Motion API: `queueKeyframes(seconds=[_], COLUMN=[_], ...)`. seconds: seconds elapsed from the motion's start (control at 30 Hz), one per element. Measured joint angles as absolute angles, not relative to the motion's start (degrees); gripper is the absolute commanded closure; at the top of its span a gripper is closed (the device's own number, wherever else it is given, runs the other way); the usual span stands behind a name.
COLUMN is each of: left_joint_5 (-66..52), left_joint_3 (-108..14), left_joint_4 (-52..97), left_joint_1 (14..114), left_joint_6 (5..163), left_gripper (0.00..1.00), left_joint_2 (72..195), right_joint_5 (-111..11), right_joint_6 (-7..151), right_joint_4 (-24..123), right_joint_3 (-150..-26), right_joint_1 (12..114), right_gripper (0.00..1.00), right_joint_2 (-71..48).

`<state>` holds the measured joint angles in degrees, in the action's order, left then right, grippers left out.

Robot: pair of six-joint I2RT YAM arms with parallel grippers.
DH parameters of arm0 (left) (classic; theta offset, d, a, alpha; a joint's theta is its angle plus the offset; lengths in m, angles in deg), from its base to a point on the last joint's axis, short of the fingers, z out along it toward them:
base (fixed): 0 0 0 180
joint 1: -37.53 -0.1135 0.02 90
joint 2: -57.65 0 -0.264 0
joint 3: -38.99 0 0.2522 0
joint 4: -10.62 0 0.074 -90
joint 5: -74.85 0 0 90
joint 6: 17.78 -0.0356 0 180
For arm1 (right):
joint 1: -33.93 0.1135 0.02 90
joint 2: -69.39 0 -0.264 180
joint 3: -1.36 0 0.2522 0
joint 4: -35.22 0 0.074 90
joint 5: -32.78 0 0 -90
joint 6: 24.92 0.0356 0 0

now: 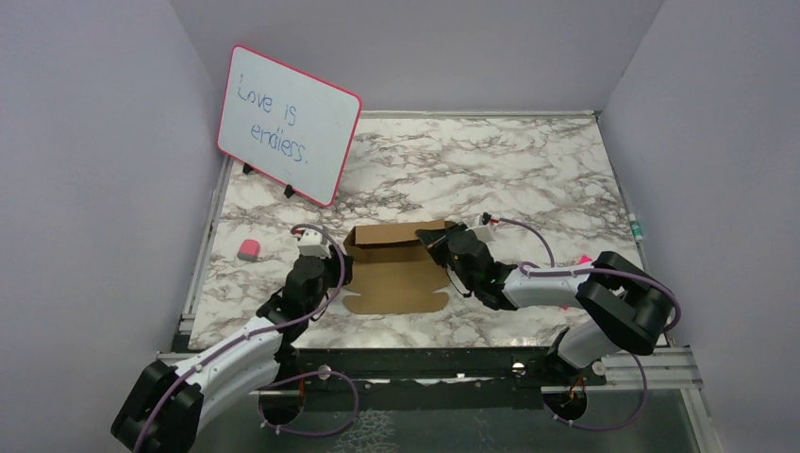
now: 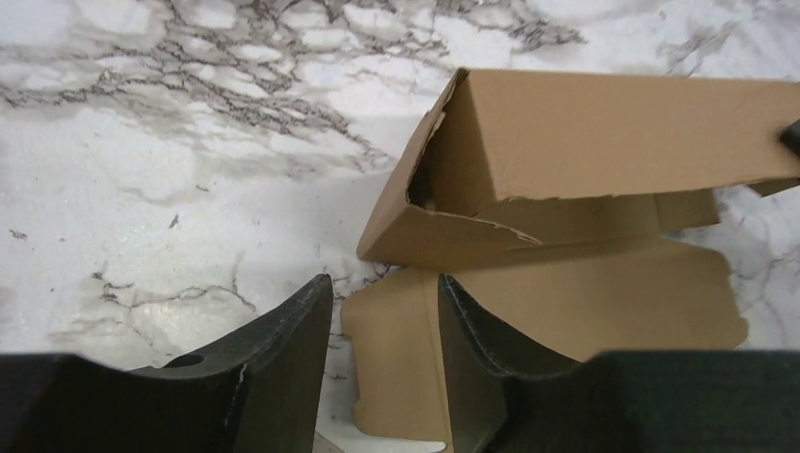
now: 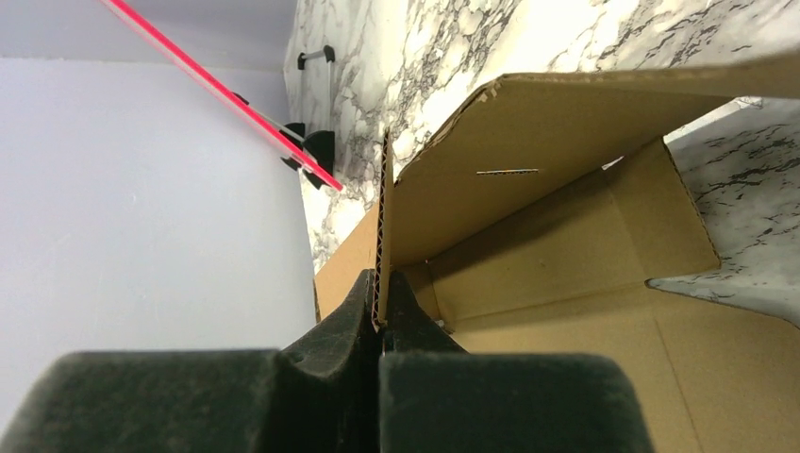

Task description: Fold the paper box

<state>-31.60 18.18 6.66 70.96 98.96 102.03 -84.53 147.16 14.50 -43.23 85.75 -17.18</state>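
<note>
Up close, right gripper (image 3: pixel 380 302) pinched shut on the raised corrugated wall of the paper box (image 1: pixel 391 269), fingertips hiding that edge. Sits mid marble table (image 1: pixel 528 170), far half folded up, near flaps flat. Left gripper (image 2: pixel 385 293) half spread over a flat left flap, gripping nothing; contact hard to judge. Box's right end covered by the right wrist from above. Pink-framed whiteboard (image 1: pixel 288 123) propped back left, small pink block (image 1: pixel 248 249) nearby.

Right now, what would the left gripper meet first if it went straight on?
Most likely the box: the left gripper, jaws apart, points at the raised wall's near corner. Depth is unclear.
</note>
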Motion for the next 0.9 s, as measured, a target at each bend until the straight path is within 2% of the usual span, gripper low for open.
queueKeyframes(seconds=[0.47,0.9], left_joint_5=[-28.78,-22.07], left_joint_3=[15.34,13.38], left_joint_4=[4.76,-3.15], left_joint_1=[70.59,70.59], left_joint_6=[94.92,88.8], left_gripper=[0.51,0.6], left_joint_2=[112.35,120.21], right_joint_5=[-84.63,-84.57], right_joint_6=[145.37,145.37], right_joint_4=[14.81,14.76], right_joint_3=[-43.23,-43.23], right_joint_1=[85.75,85.75], right_gripper=[0.99,0.99], right_joint_2=[-16.15,-16.17])
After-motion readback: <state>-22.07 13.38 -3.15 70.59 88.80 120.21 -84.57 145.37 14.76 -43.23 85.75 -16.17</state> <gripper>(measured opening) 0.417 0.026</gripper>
